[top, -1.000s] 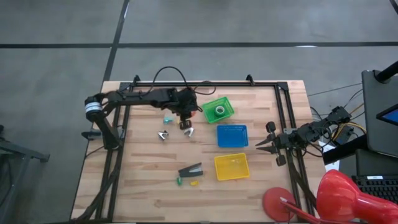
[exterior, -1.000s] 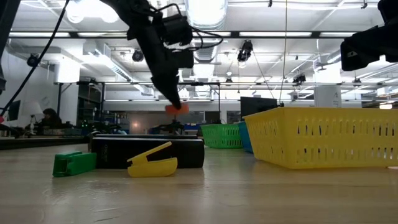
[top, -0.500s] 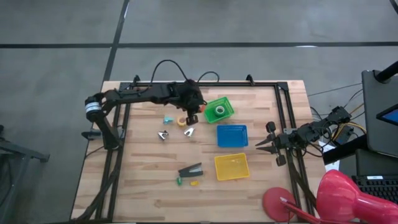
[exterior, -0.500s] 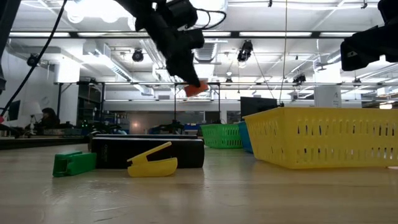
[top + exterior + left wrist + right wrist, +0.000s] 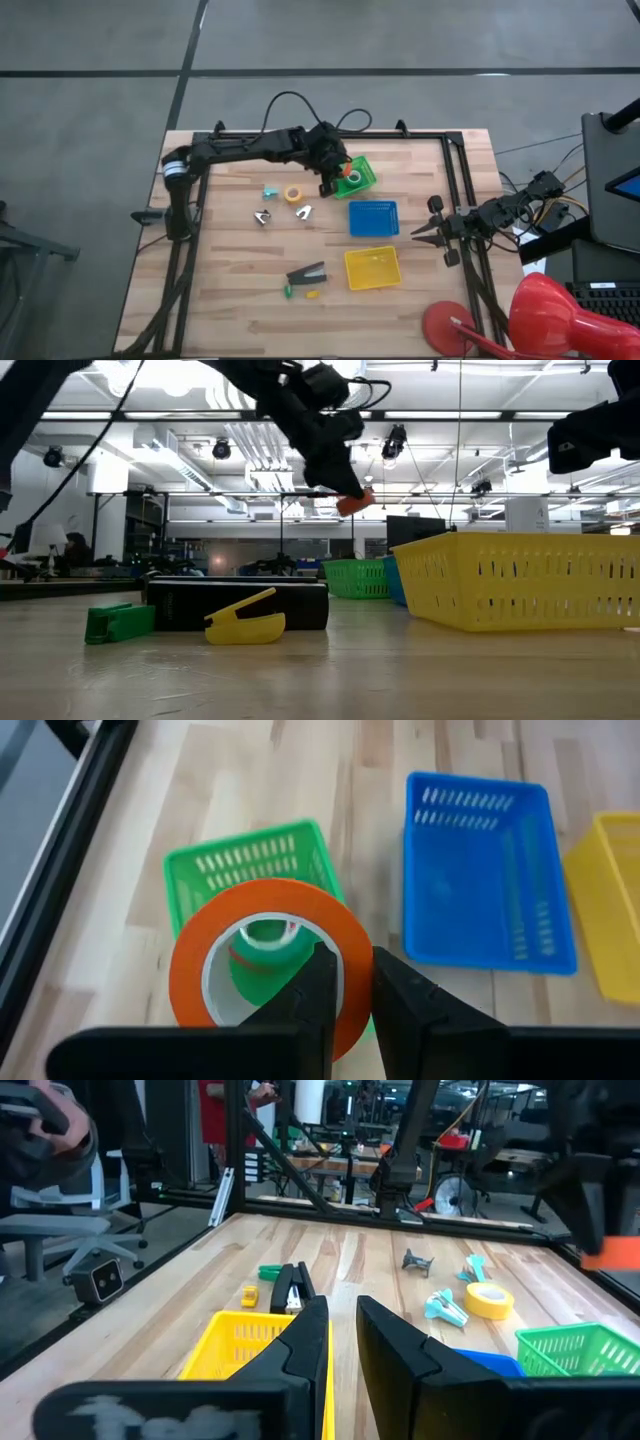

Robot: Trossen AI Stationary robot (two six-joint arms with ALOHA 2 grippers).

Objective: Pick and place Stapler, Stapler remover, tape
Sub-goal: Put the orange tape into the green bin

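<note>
My left gripper (image 5: 337, 176) is shut on the orange tape roll (image 5: 265, 965) and holds it in the air over the green basket (image 5: 356, 177), which has another roll inside. The dark stapler (image 5: 307, 273) lies flat on the table near its front edge, left of the yellow basket (image 5: 372, 267). A small grey claw-shaped stapler remover (image 5: 262, 217) lies at mid-table. My right gripper (image 5: 416, 234) waits open and level at the table's right side, touching nothing. My left gripper pinches the tape roll's ring wall (image 5: 352, 952), with one finger (image 5: 312, 992) inside the central hole and the other (image 5: 398, 995) outside. The fingers slant down from the table's left. The roll (image 5: 353, 503) hangs clear of the table and the basket, its open face toward the wrist camera.
A blue basket (image 5: 373, 217) stands between the green and yellow ones. A yellow tape roll (image 5: 293, 194), a cyan piece (image 5: 269, 191) and a pale piece (image 5: 303, 211) lie at mid-table. Small green (image 5: 288, 291) and yellow (image 5: 312, 295) bits lie by the stapler. A black frame (image 5: 330, 133) edges the table.
My left gripper has risen and gone toward the table's right and far edges with the orange tape roll, from above mid-table to over the green basket. It has tipped a little. The yellow roll beneath where it was now shows.
</note>
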